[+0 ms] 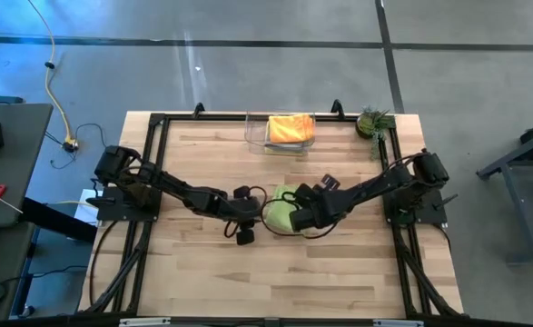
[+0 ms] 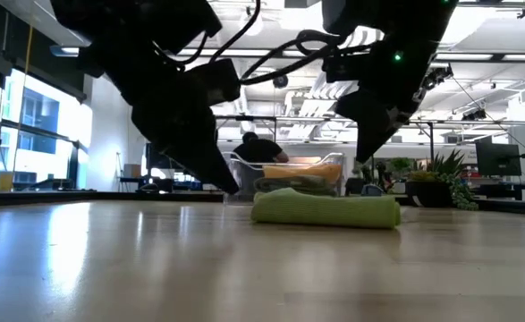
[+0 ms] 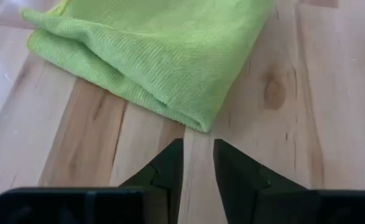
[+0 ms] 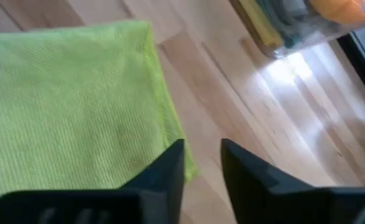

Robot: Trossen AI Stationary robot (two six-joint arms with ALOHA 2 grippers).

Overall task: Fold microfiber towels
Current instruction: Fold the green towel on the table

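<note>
A folded lime green towel (image 1: 282, 209) lies flat on the wooden table (image 1: 339, 272) at its middle, and also shows in the low view (image 2: 326, 208). My left gripper (image 3: 198, 155) is open a little over bare wood, just short of a towel corner (image 3: 198, 121), on the towel's left (image 1: 255, 216). My right gripper (image 4: 203, 162) is open a little above the towel's edge (image 4: 163, 118), nothing between its fingers. In the low view it hangs above the towel's right end (image 2: 367, 154). More towels, orange (image 1: 291, 125) and yellow among them, lie in a clear bin (image 1: 257, 136).
The clear bin stands at the table's far edge, behind the green towel. A small potted plant (image 1: 372, 123) sits at the far right corner. A black frame (image 1: 148, 182) runs around the table. Bare wood lies toward the near edge.
</note>
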